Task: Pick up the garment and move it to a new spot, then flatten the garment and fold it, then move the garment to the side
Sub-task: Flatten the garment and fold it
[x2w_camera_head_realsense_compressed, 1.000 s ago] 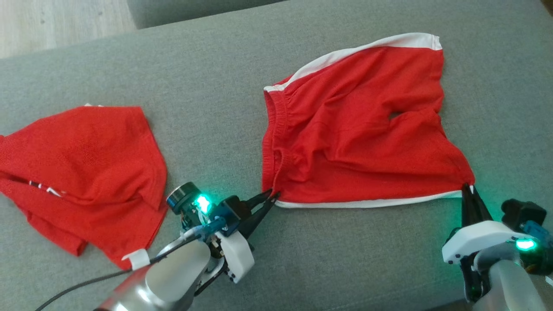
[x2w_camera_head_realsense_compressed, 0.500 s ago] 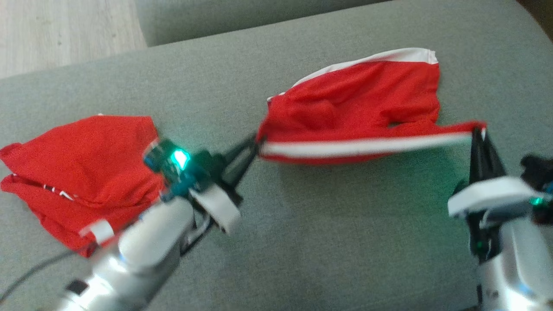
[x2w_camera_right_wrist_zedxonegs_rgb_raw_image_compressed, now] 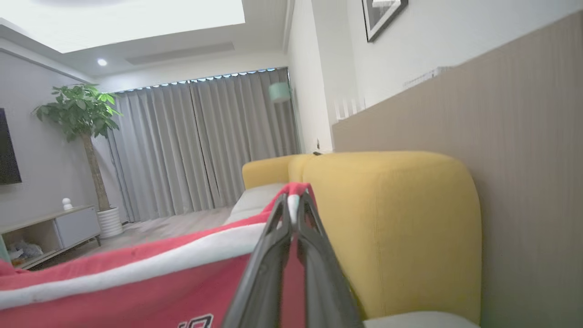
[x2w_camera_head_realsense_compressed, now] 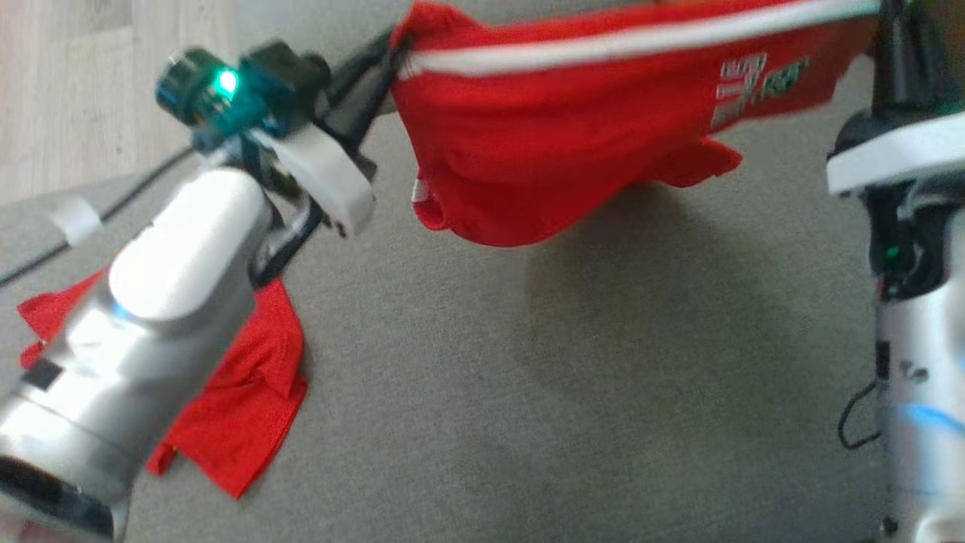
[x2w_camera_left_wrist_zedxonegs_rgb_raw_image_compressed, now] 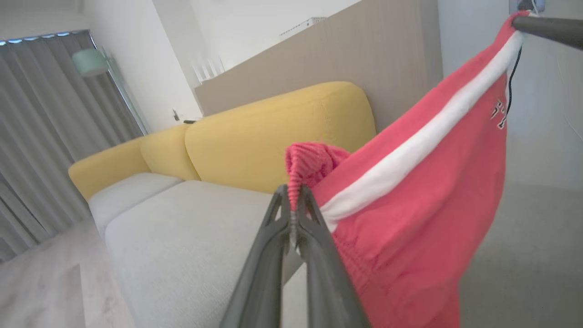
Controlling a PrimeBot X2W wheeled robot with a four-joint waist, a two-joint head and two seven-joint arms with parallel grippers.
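The red fabric shorts with a white stripe (x2w_camera_head_realsense_compressed: 573,136) hang in the air across the top of the head view, stretched between the two arms above the grey woven sofa cushion (x2w_camera_head_realsense_compressed: 603,377). Their shadow lies on the cushion below. The white stripe runs along the taut upper edge, and pale lettering shows near the upper right of the frame. The rest sags in a loose fold towards the centre.

The left pincer (x2w_camera_head_realsense_compressed: 388,41), in the upper left of the head view, is clamped on the bunched elastic corner of the shorts. In the left wrist view its fingers (x2w_camera_left_wrist_zedxonegs_rgb_raw_image_compressed: 291,200) meet on that red gather, with the shorts (x2w_camera_left_wrist_zedxonegs_rgb_raw_image_compressed: 410,205) falling away to the lower right.

The right pincer (x2w_camera_head_realsense_compressed: 889,19), at the top right edge, is closed on the opposite corner. The right wrist view shows its tips (x2w_camera_right_wrist_zedxonegs_rgb_raw_image_compressed: 294,200) pinching red and white cloth, the shorts (x2w_camera_right_wrist_zedxonegs_rgb_raw_image_compressed: 136,287) trailing to the lower left.

A second crumpled red garment (x2w_camera_head_realsense_compressed: 249,407) lies on the cushion at lower left, partly behind the left forearm. A yellow sofa backrest (x2w_camera_right_wrist_zedxonegs_rgb_raw_image_compressed: 387,228) stands behind.
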